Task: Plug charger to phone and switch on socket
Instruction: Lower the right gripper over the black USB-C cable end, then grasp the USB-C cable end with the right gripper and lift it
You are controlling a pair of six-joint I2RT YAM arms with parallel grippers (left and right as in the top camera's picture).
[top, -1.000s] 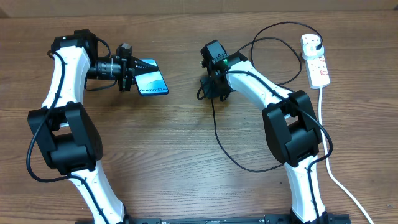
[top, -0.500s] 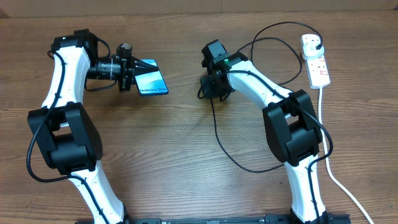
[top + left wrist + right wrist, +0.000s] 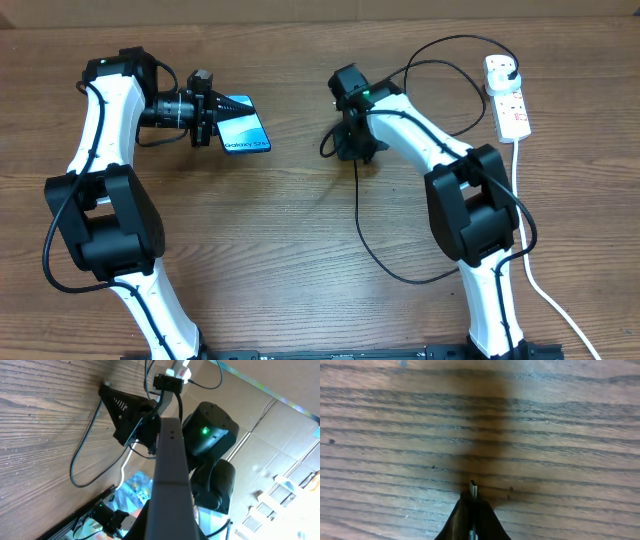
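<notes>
The phone (image 3: 246, 130), with its light-blue "Galaxy S24" screen, is held off the table at the upper left by my left gripper (image 3: 212, 122), which is shut on its left end. In the left wrist view the phone (image 3: 170, 465) shows edge-on. My right gripper (image 3: 352, 146), near the table's middle, is shut on the charger (image 3: 358, 215) near its connector. The small metal tip (image 3: 474, 489) sticks out past the shut fingers (image 3: 474, 505), just above the wood. The cable loops back to a black plug (image 3: 503, 68) in the white socket (image 3: 512, 108) at the far right.
The socket's thick white cord (image 3: 527, 250) runs down the right edge of the table. The black cable forms a wide loop in front of the right arm's base (image 3: 470, 215). The right arm (image 3: 135, 415) shows in the left wrist view.
My right gripper has shifted a little to the right with the connector, and the hanging cable has swung right with it. The left arm and phone have not moved.
</notes>
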